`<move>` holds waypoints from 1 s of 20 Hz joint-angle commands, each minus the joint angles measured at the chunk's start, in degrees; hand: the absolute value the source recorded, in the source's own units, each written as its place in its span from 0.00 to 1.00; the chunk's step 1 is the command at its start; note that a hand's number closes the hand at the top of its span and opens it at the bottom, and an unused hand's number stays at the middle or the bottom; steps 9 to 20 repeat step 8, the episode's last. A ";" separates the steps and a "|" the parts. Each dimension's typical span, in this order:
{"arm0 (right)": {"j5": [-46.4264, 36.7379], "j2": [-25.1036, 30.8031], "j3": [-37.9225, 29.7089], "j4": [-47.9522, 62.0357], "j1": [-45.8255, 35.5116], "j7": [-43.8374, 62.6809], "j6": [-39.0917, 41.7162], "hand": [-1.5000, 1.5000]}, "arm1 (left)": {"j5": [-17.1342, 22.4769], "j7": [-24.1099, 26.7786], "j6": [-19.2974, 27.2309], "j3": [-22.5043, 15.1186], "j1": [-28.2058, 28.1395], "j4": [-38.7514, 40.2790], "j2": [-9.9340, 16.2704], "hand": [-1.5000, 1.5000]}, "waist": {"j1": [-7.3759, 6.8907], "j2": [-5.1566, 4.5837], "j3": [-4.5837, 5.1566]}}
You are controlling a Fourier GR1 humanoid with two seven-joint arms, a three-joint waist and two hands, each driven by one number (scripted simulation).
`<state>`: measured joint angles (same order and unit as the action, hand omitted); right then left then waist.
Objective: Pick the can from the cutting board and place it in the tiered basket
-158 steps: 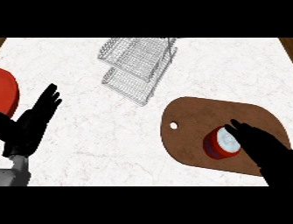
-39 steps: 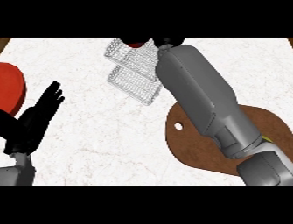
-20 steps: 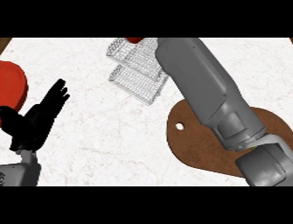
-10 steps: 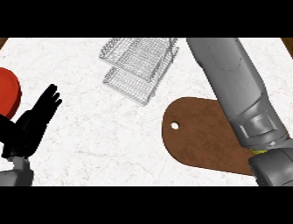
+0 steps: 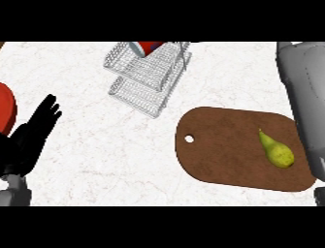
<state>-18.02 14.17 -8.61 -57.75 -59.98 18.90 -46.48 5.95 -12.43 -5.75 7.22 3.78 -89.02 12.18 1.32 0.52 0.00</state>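
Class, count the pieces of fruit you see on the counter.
1: a pear lies on the cutting board, near its right side. The grey forearm may hide more.

No legible text, label, brand, number or sign appears on any surface in the head view. The can in the tiered basket shows only red, white and blue colouring; the cutting board and the bench are unmarked.

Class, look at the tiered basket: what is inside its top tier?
A red can shows in the tiered basket's top tier; only its lower part shows, the rest cut off at the view's edge.
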 commanded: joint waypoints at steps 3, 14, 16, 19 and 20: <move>2.08 9.23 -1.26 -17.38 11.57 5.99 8.14 0.00 | -1.19 1.51 0.72 -1.20 -3.18 -1.87 -1.88 0.50 | 0.03 0.05 0.01; 6.34 13.89 -4.39 -31.45 23.40 8.87 14.29 0.00 | -0.18 0.89 -0.62 0.47 -1.17 -0.41 -0.21 0.50 | -0.16 -0.12 0.00; 6.34 13.89 -4.39 -31.45 23.40 8.87 14.29 0.00 | -0.18 0.89 -0.62 0.47 -1.17 -0.41 -0.21 0.50 | -0.16 -0.12 0.00; 6.34 13.89 -4.39 -31.45 23.40 8.87 14.29 0.00 | -0.18 0.89 -0.62 0.47 -1.17 -0.41 -0.21 0.50 | -0.16 -0.12 0.00; 6.34 13.89 -4.39 -31.45 23.40 8.87 14.29 0.00 | -0.18 0.89 -0.62 0.47 -1.17 -0.41 -0.21 0.50 | -0.16 -0.12 0.00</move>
